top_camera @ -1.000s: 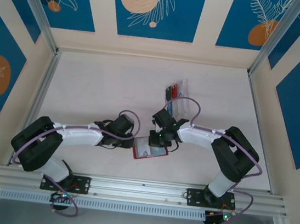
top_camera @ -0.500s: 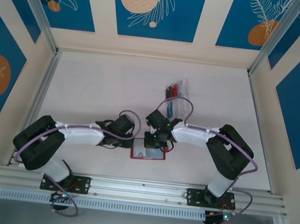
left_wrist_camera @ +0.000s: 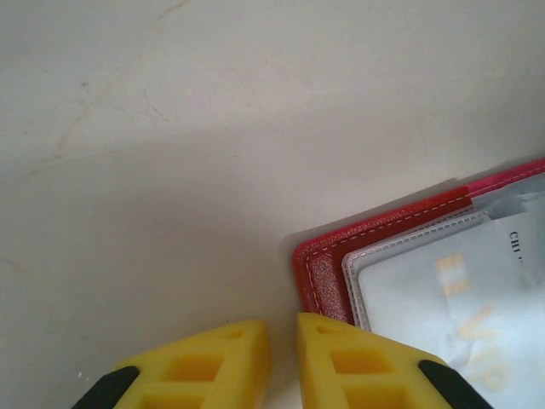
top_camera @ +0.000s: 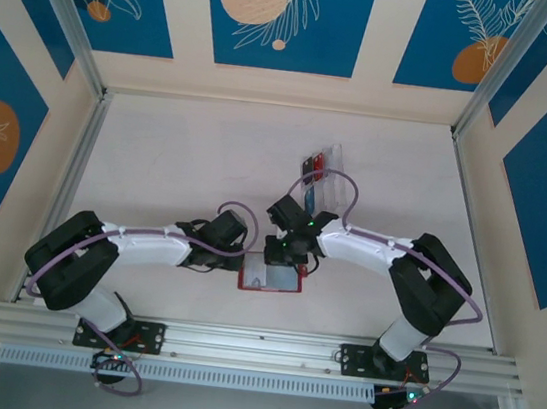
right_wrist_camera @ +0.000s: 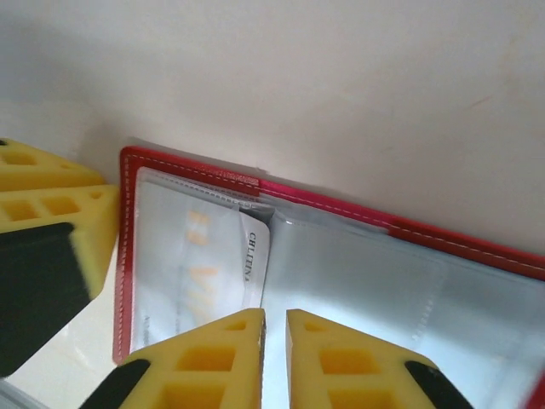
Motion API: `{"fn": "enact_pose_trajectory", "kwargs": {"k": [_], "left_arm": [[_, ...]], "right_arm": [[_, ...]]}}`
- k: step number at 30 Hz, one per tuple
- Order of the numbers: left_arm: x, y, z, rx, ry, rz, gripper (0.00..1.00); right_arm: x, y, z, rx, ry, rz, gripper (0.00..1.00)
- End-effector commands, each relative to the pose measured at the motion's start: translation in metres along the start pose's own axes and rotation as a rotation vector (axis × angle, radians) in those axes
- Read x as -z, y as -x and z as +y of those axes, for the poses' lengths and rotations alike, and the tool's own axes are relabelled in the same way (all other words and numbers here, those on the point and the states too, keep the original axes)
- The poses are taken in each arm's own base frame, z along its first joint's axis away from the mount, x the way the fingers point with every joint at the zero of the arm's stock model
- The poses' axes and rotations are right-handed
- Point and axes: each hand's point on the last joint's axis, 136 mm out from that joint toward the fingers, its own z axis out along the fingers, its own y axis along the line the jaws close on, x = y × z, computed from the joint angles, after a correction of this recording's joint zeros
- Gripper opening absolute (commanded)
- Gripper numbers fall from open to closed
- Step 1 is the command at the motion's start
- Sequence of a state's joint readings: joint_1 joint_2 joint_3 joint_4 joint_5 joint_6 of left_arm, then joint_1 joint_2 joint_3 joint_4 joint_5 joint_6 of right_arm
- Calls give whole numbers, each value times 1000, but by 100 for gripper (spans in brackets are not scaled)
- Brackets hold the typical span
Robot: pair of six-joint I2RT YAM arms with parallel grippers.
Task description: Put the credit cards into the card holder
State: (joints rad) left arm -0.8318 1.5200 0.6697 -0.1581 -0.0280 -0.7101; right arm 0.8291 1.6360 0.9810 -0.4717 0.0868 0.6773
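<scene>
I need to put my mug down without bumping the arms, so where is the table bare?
Bare: the far-left stretch of white table between the left aluminium rail and the clear plastic tray, and the far-right stretch beyond that tray. Crowded: near centre, where left hand and right hand meet at the open red leather-like wallet.

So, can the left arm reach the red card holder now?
Likely yes: the left gripper sits beside a corner of the card holder, nothing between; the right gripper is above its middle.

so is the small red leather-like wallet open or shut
Open: the red wallet lies spread flat, clear sleeves facing up, a pale card in one.
</scene>
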Motion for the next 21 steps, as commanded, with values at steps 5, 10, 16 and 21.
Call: {"fn": "enact_pose_trajectory", "kwargs": {"k": [5,10,16,21], "left_arm": [[-18,-20,2,6,1,61,18],[-17,-19,1,2,1,59,18],[-17,-19,1,3,2,60,18],[-17,-18,0,1,2,58,19]], "right_arm": [[17,4,-24,29,-96,-4,25],[5,3,-28,45,-135,16,33],[-13,-7,-27,72,-184,53,39],[-23,-17,-33,94,-266,73,38]]}}
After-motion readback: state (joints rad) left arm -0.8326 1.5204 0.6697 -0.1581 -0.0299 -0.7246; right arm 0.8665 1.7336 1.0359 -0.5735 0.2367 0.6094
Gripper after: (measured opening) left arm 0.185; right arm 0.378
